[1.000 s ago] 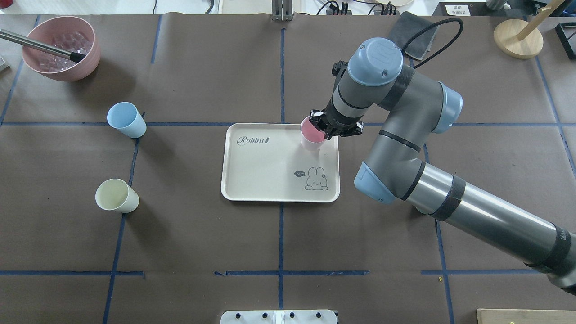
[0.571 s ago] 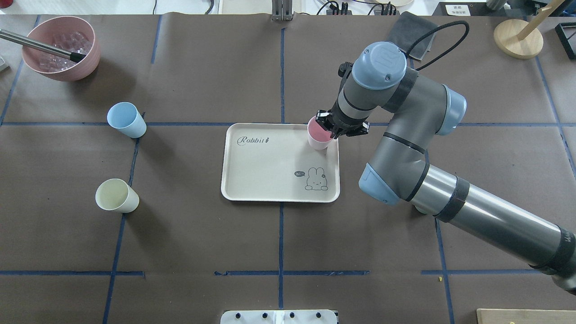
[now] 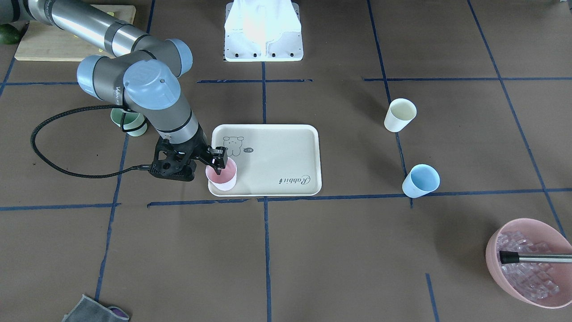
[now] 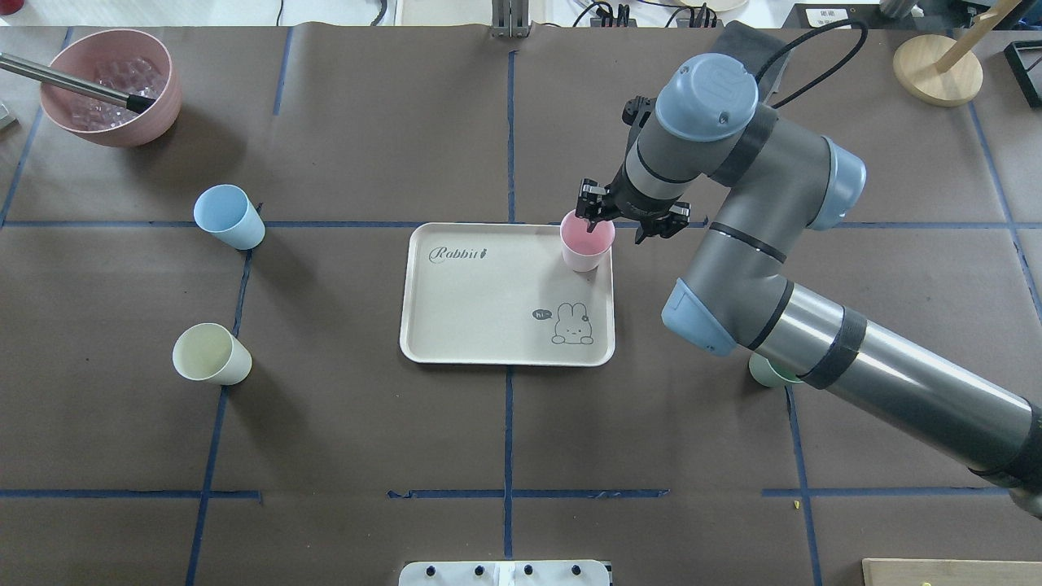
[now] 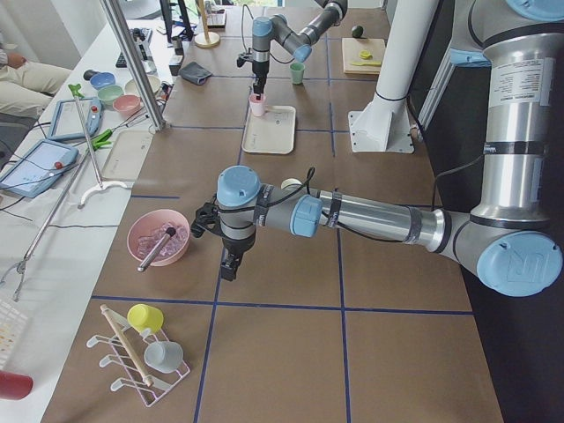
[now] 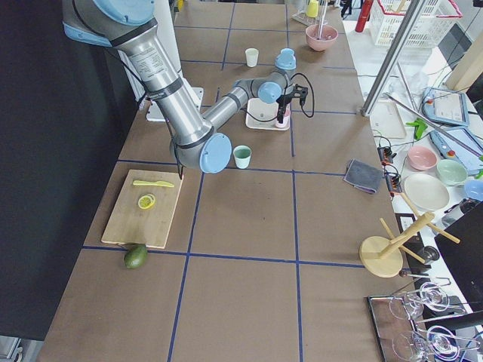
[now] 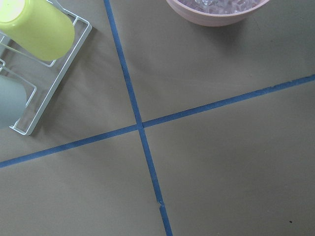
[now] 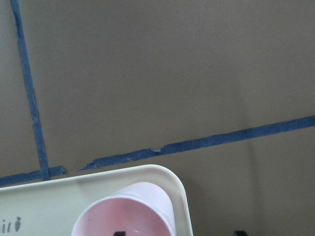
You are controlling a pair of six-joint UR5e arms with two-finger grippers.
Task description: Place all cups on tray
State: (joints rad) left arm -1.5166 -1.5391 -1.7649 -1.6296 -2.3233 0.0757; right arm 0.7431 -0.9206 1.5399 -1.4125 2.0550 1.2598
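The pink cup (image 4: 584, 242) stands upright in the far right corner of the cream tray (image 4: 480, 313). My right gripper (image 4: 617, 228) is open just above it. One finger is over the cup's mouth and the other is outside its wall, as the right wrist view shows over the cup (image 8: 125, 211). The blue cup (image 4: 229, 216) and the cream cup (image 4: 210, 353) stand on the table to the left of the tray. The mint green cup (image 4: 765, 373) is partly hidden under my right arm. My left gripper (image 5: 227, 267) hangs near the pink bowl; I cannot tell whether it is open or shut.
A pink bowl of ice cubes (image 4: 110, 85) with a metal tool in it sits at the far left. A grey cloth (image 4: 745, 49) and a wooden stand (image 4: 936, 69) are at the far right. A cutting board (image 3: 67, 42) lies near the robot's base.
My right gripper carried the pink cup toward the tray's far right corner, and its jaws have opened off the rim. The other cups have not moved.
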